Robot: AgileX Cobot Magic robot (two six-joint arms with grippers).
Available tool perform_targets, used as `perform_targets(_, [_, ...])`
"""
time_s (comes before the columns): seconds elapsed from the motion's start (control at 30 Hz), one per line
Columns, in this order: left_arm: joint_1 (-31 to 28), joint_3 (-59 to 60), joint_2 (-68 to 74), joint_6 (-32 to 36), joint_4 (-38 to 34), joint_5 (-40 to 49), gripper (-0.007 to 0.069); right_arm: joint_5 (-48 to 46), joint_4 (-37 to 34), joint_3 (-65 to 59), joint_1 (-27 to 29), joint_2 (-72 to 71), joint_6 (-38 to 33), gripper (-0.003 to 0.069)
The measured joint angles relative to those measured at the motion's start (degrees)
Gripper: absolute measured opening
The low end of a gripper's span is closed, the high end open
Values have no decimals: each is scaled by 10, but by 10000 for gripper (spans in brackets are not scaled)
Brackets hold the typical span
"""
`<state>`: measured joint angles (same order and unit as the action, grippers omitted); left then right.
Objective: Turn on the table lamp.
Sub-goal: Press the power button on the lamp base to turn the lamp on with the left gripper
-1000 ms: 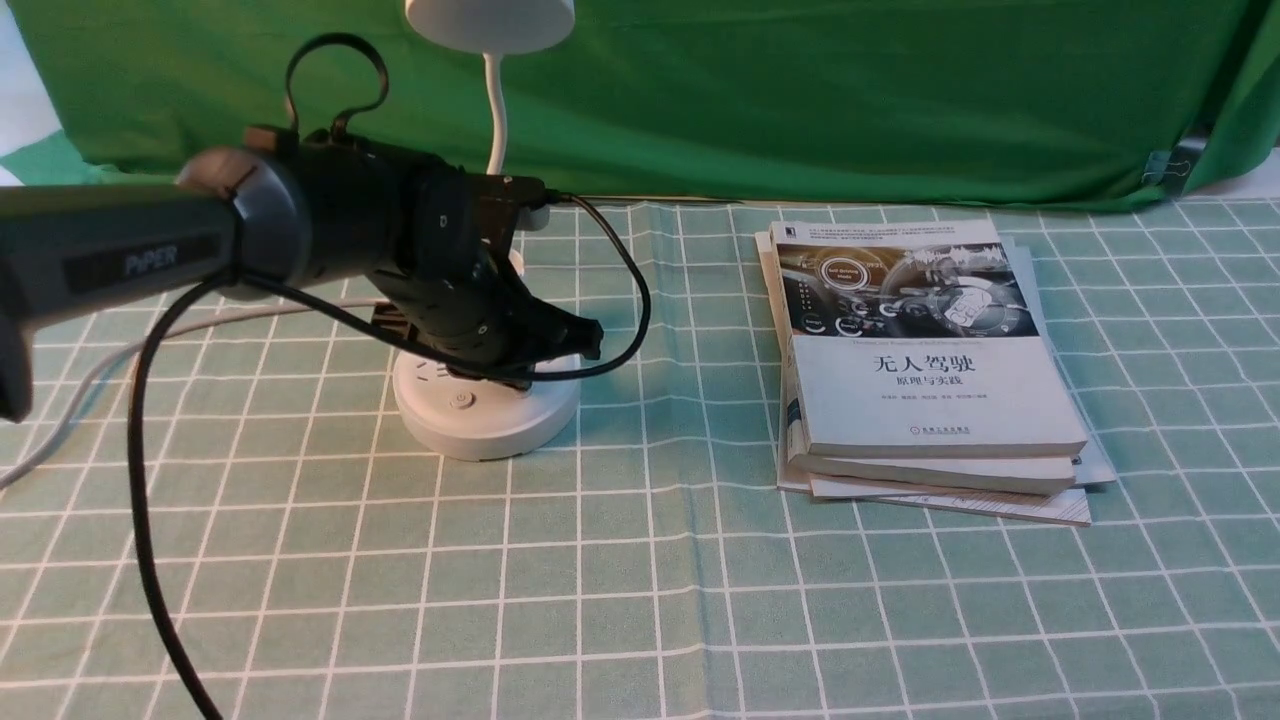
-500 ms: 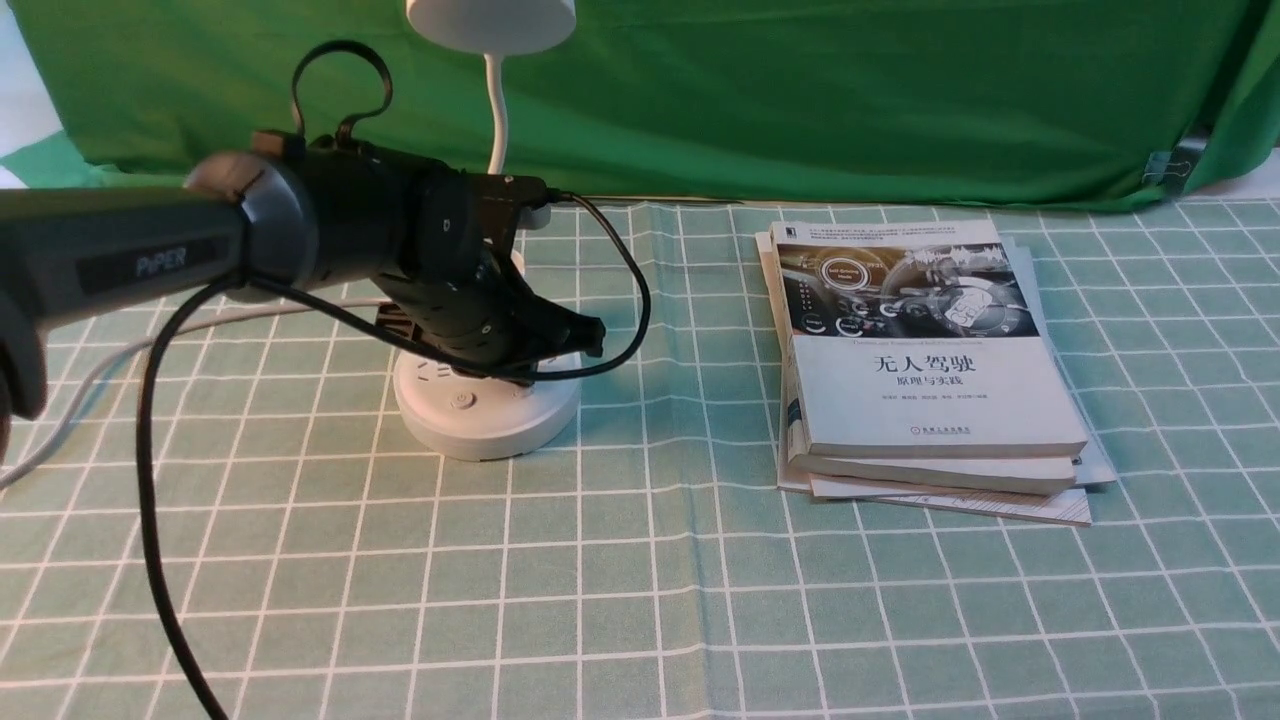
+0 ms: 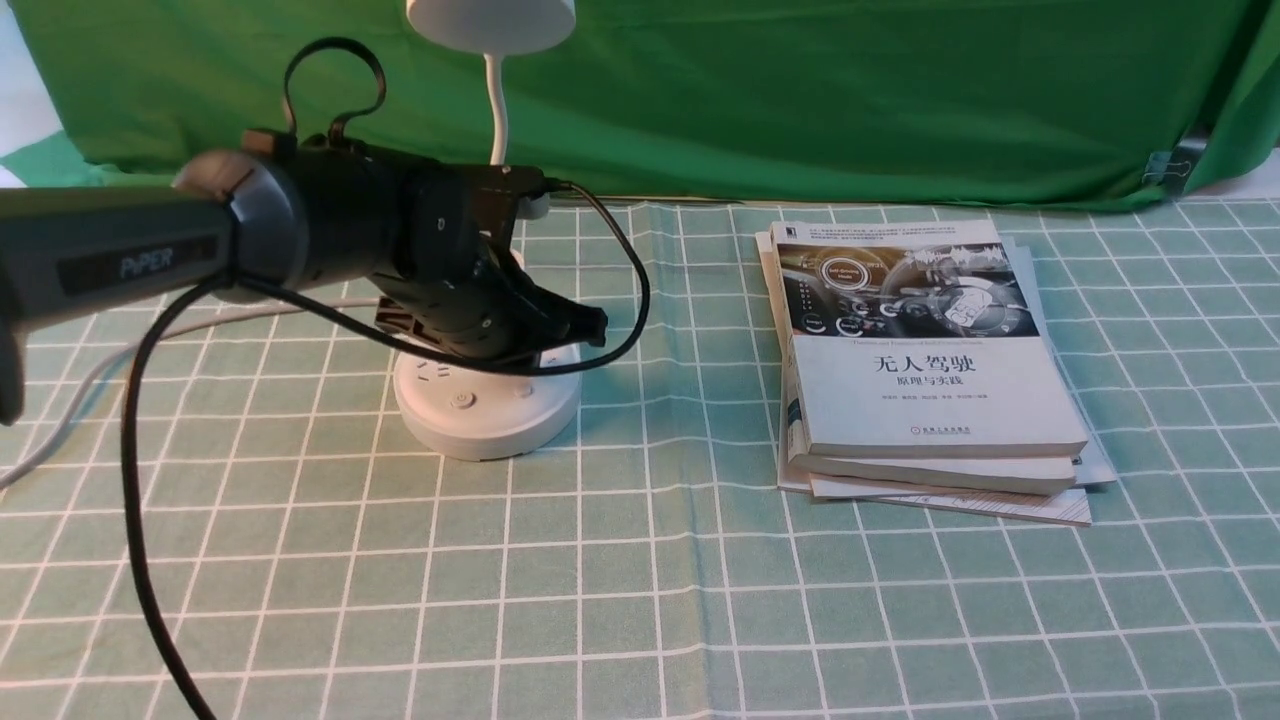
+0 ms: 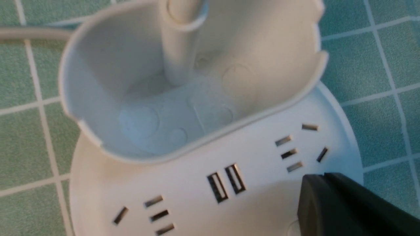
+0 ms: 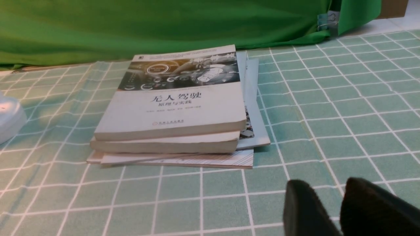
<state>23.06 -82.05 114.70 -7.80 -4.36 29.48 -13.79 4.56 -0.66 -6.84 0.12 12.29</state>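
My left fingers [image 4: 320, 186] are together over the puck base of the white table lamp [image 3: 487, 415] — it stands on the left of the tabletop [image 3: 640, 560], well apart from the books [image 3: 930, 340]. My right fingers [image 5: 328, 200] are slightly apart.
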Motion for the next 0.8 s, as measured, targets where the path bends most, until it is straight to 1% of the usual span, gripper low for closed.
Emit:
perform_targets(0.23, [0,0,-1,0,0,31,21,0,0,0,0,0,0,238])
perform_targets(0.57, [0,0,7,-1,-17,52,21,0,0,0,0,0,0,238])
perform_targets(0.8, [0,5,7,-9,-19,45,21,0,0,0,0,0,0,238])
